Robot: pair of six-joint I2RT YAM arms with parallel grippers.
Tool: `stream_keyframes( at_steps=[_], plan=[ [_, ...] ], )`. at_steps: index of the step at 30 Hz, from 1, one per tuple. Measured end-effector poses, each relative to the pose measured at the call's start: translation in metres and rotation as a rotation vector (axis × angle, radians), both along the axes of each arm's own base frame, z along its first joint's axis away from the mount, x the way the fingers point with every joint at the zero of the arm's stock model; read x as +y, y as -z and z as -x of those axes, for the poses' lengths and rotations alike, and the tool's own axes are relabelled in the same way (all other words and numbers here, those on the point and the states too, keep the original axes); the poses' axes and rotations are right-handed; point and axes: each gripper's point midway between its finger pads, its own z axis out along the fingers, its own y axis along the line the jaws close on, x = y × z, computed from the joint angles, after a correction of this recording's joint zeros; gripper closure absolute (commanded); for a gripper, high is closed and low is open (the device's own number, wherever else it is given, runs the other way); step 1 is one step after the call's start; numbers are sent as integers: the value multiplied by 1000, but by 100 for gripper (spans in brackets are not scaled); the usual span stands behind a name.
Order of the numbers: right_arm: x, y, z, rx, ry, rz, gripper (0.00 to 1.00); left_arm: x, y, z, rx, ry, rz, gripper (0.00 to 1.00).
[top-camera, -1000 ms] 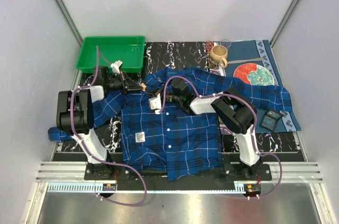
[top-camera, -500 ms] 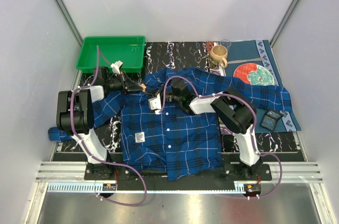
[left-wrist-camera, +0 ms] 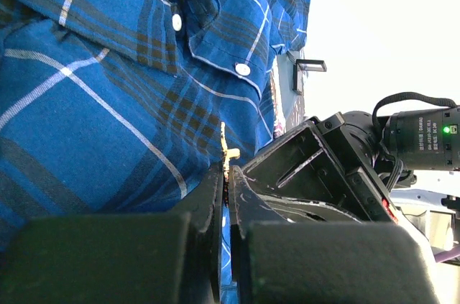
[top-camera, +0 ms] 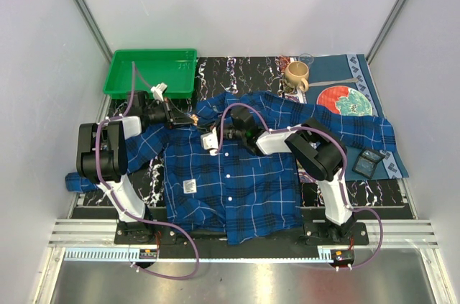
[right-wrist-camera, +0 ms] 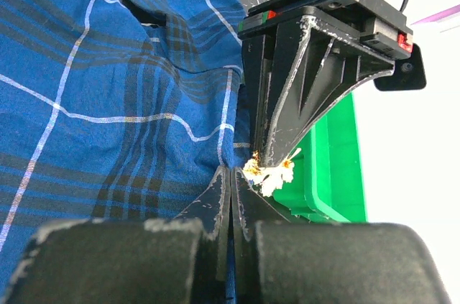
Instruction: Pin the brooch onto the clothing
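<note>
Dark marbled table (top-camera: pixel 244 70), shirt (top-camera: pixel 237 182) spread — left gripper (left-wrist-camera: pixel 226 174) pinching the brooch (left-wrist-camera: pixel 228 147), right gripper (right-wrist-camera: pixel 231 174) closed beside it — pinning looks unfinished.

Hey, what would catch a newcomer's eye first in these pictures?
A blue plaid shirt spread across the middle dominates the overhead view. Near its collar the left end effector pinches a tiny pale brooch, with the right end effector shut right beside it. A bright green tray sits at the far left.
</note>
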Motion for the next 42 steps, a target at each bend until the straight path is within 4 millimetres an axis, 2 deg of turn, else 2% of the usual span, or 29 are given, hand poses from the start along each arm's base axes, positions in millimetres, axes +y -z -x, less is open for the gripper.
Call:
stream_keyframes(
  at_steps=[27,35,42],
  plan=[
    [1,10,-2,15,-7,24,100,-1,10,10,-13,39,-37,100],
    [2,15,-4,129,-6,64,100,0,15,11,-60,58,-72,100],
    [3,10,-8,265,-7,85,100,0,13,14,-126,84,-105,100]
  ],
)
